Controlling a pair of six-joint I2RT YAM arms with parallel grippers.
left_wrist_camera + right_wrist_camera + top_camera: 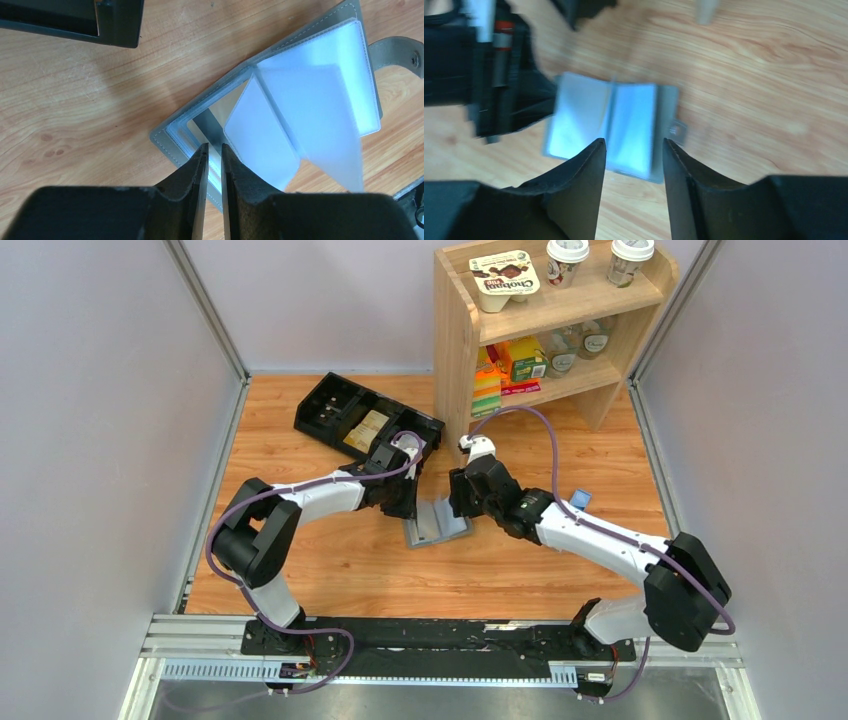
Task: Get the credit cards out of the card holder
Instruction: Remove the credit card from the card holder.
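Observation:
The grey-blue card holder (440,525) lies open on the wooden table, its clear sleeves fanned up. In the left wrist view the card holder (320,75) fills the right half, and a beige card with a dark stripe shows under its raised sleeves. My left gripper (214,150) hangs just over its left half, jaws closed to a thin slit with nothing seen between them. My right gripper (634,145) is open and empty above the card holder (574,120), which is blurred there. A tan card (365,430) lies in the black tray. In the top view the left gripper (412,508) and right gripper (458,508) flank the holder.
The black compartmented tray (345,410) sits behind the left gripper, its corner in the left wrist view (75,20). A wooden shelf (455,350) with cups and packets stands at the back right. A small blue-and-white packet (579,499) lies right of the right arm. Grey walls enclose the table.

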